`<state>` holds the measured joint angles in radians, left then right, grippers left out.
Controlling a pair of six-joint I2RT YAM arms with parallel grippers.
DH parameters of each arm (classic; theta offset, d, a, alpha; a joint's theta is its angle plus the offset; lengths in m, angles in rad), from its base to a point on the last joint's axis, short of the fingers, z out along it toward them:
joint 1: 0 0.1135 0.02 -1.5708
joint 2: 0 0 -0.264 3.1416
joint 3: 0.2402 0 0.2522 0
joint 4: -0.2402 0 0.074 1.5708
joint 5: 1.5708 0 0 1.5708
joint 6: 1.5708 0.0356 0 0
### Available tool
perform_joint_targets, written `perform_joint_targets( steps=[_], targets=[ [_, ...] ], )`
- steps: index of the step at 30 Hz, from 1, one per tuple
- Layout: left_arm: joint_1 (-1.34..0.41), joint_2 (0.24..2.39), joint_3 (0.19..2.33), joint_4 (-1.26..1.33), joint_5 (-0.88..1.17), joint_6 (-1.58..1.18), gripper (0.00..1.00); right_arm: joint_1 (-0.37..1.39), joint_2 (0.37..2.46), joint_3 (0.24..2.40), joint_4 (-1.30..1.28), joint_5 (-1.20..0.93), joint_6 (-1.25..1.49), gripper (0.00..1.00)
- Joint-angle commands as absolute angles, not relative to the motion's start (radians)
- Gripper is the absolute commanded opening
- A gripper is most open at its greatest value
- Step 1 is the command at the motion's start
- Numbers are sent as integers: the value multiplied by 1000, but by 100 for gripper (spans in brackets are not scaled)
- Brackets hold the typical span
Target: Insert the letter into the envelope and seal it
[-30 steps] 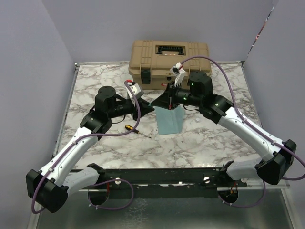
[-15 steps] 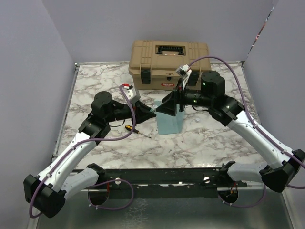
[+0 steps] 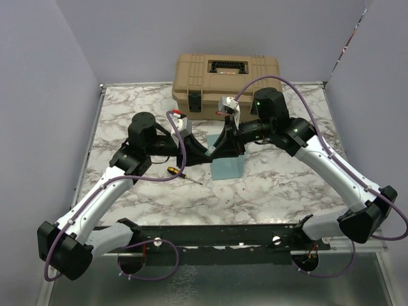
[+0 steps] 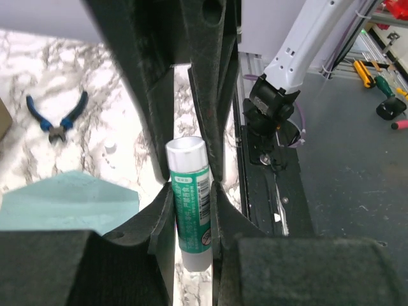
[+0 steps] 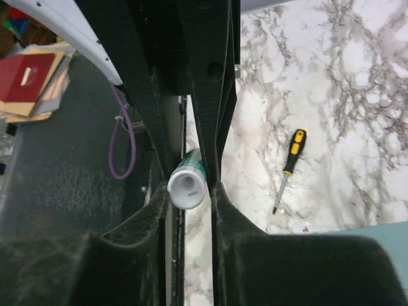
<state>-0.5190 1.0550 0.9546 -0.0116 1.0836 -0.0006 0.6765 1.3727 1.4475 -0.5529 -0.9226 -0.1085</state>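
The teal envelope (image 3: pixel 227 167) lies flat on the marble table, its edge also showing in the left wrist view (image 4: pixel 70 199). The letter is not visible in any view. Just above the envelope's left side, my left gripper (image 3: pixel 205 155) and right gripper (image 3: pixel 220 148) meet tip to tip. A green-and-white glue stick (image 4: pixel 189 210) is clamped in the left gripper (image 4: pixel 191 188) by its body. The right gripper (image 5: pixel 190 188) is shut on the stick's white end (image 5: pixel 187 185), facing the left one.
A tan toolbox (image 3: pixel 226 83) stands at the back of the table. A yellow-handled screwdriver (image 3: pixel 180 173) lies left of the envelope, also in the right wrist view (image 5: pixel 290 166). Blue-handled pliers (image 4: pixel 57 118) lie on the marble.
The right gripper drew back to the right and opened, then returned left and closed on the glue stick's white end. The left gripper kept its hold on the stick.
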Motion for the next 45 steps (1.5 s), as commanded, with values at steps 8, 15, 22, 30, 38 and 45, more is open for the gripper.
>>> perform_joint_targets(
  steps=[8, 15, 22, 30, 38, 45],
  targets=[
    [-528, 1082, 967, 2, 1138, 56, 0, 679, 1327, 1424, -446, -950, 21, 44],
    [-528, 1090, 974, 2, 1142, 57, 0, 680, 1327, 1435, -458, -945, 60, 30],
    [-528, 1095, 985, 2, 1109, 58, 0, 679, 1348, 1463, -546, -964, 42, 31],
    [-528, 1084, 977, 2, 1079, 68, 0, 679, 1329, 1440, -576, -917, 52, 8],
    [-528, 1077, 976, 46, 950, 33, 0, 685, 1325, 1410, -433, -545, 348, 0],
    [-532, 1102, 932, 370, 715, -136, 0, 695, 1258, 1364, -475, 103, 798, 0]
  ],
)
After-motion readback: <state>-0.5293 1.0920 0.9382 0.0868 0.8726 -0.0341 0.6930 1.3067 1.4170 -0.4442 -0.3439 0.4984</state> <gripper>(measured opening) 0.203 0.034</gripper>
